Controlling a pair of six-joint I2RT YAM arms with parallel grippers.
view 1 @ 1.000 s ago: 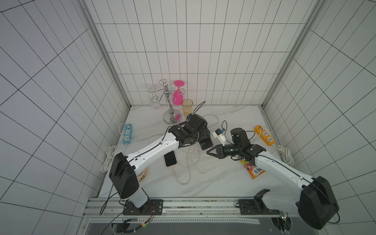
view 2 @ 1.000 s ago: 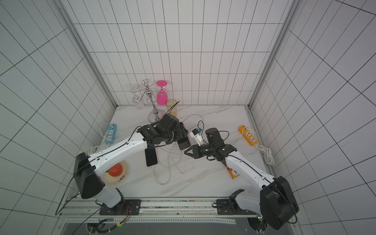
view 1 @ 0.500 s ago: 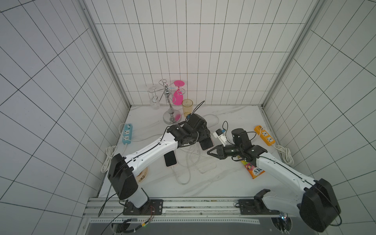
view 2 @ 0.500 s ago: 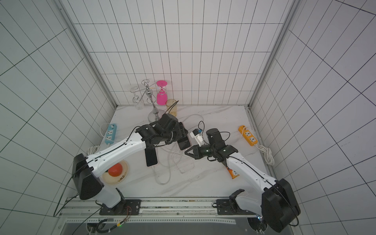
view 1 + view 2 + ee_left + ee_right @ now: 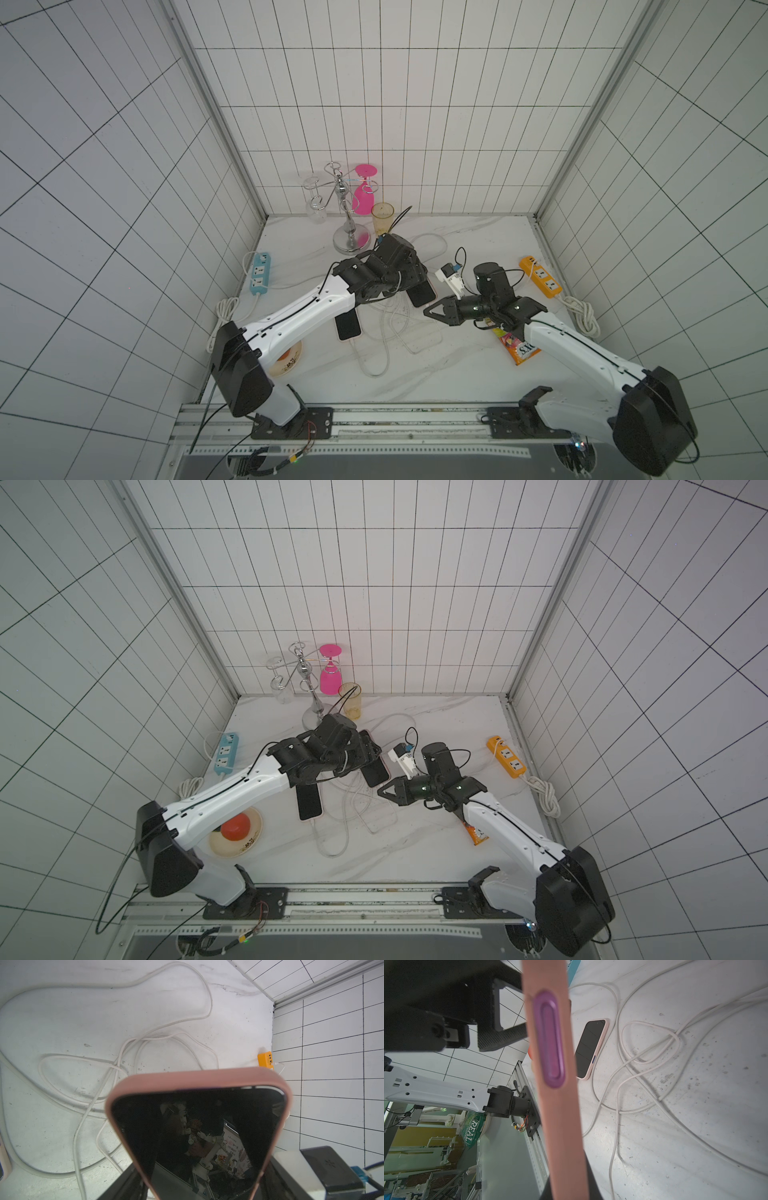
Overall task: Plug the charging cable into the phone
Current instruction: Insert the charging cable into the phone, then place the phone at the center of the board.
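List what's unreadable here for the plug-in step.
- Cable plug: seen nowhere; the held pink-cased phone runs down the right wrist view, hiding whether the shut right gripper holds it.
- Charging port: phone's lower end cut off by left wrist frame edge.
- Phone on table: plugged or not, too small to tell.

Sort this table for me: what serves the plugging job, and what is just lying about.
Job:
- held phone, in the left gripper
- white charging cable
- right gripper, jaws shut

Lying about:
- second phone, flat on the table
- blue power strip
- glass rack
- snack packet
- plate
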